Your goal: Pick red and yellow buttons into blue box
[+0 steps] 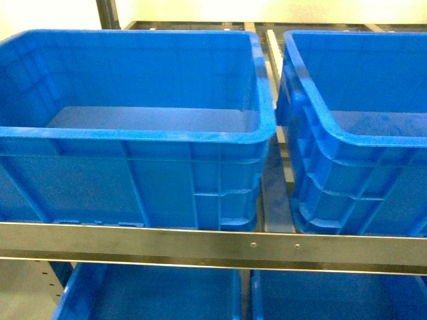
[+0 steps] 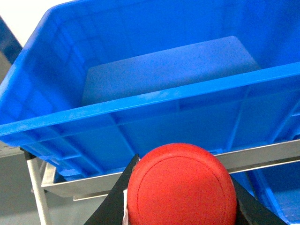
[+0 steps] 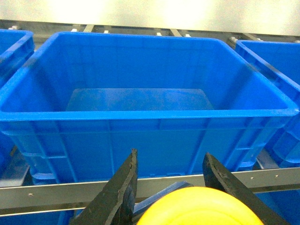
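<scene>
Two deep blue crates sit side by side on a metal shelf rail [image 1: 200,247]: the blue box [image 1: 133,137] on the left, a second crate [image 1: 353,133] on the right. Left wrist view: the left gripper [image 2: 183,197] is closed around the red button [image 2: 182,185], just in front of the box's rim. Right wrist view: the right gripper [image 3: 171,187] clasps the yellow button [image 3: 199,208] between dark fingers [image 3: 123,187], before the second crate.

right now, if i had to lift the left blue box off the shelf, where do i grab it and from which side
Probably the blue box by the thick rolled rim of its near wall, from the front, fingers hooked under the overhanging lip. The metal shelf rail hides its base, and the neighbouring crate crowds its right side.
</scene>
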Controlling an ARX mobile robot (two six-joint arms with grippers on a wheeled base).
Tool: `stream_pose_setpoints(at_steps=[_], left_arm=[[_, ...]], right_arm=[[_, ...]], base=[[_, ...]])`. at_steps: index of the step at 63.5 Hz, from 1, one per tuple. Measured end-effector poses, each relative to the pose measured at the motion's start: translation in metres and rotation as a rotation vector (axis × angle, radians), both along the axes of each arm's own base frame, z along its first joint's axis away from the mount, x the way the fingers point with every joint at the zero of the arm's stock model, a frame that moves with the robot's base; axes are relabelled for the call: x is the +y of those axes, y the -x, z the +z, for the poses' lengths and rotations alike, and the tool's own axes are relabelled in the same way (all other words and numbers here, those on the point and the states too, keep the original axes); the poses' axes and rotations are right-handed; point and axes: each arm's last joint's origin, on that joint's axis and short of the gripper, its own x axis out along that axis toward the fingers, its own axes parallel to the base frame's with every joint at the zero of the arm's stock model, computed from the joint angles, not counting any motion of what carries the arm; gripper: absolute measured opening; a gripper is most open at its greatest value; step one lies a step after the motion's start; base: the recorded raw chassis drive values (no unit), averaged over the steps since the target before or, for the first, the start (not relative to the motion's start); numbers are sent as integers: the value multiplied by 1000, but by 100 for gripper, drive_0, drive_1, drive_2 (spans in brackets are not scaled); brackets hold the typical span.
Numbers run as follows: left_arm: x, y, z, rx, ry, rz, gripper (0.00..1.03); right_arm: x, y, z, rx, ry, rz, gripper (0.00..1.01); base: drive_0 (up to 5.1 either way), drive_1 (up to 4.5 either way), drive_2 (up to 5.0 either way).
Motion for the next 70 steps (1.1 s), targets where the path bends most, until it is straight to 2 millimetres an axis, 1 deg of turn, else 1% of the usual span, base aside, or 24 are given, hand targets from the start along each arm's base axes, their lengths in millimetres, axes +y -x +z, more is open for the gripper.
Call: stream_pose_setpoints(at_steps=[41,66,70], left_arm=[[0,0,0,0,0,0,31],[0,0,0,1,0,-4,31],[0,0,0,4,-1,-4,31]], right_arm=[[0,0,0,1,0,0,38],[0,0,0,-1,0,-3,38],[0,0,0,0,0,-4,38]], base=[[503,-241,-219],[0,0,0],[5,345,-334]])
